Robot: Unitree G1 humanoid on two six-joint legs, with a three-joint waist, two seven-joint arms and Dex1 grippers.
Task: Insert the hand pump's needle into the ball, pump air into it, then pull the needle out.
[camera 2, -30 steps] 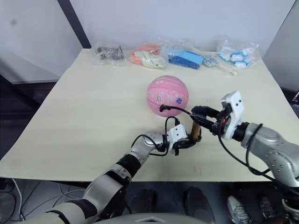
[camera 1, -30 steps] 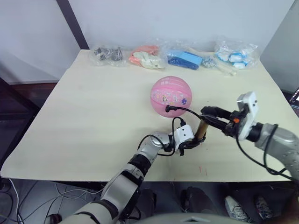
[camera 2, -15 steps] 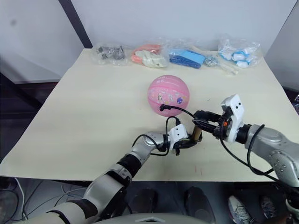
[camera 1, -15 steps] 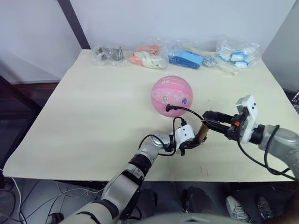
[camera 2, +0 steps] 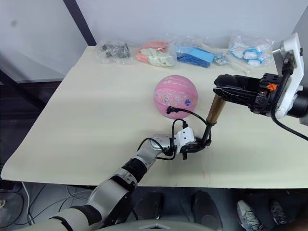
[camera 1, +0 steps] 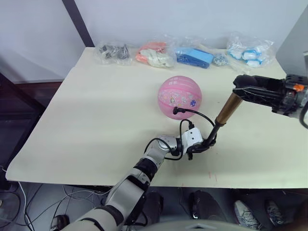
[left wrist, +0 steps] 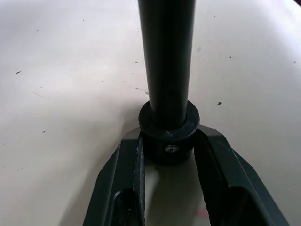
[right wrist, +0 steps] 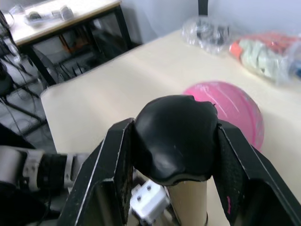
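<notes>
Eye views: ball sits round mid-table, in front of the bagged items along the far edge. Hose runs from a black fitting touching the ball's near side, so the needle looks seated, though the pin itself is too small to see. Pump stands tilted, its gold barrel raised off a thin black rod, its lower black end low near the table. Left gripper pinches that lower end; right gripper clamps the barrel's top cap, well above the table. Left wrist view: the 2 fingers press on either side of a black collar at the foot of the rod, just over the tabletop. Right wrist view: the 2 fingers squeeze the rounded black cap, gold barrel below it, ball beyond. Judgement: pumping step is in hand, with the pump drawn out to the long end of a stroke. Next move calls for the right arm to drive the barrel down along the rod's line while the left holds the foot steady; a skewed push could bind the rod or tug the hose and unseat the needle.
</notes>
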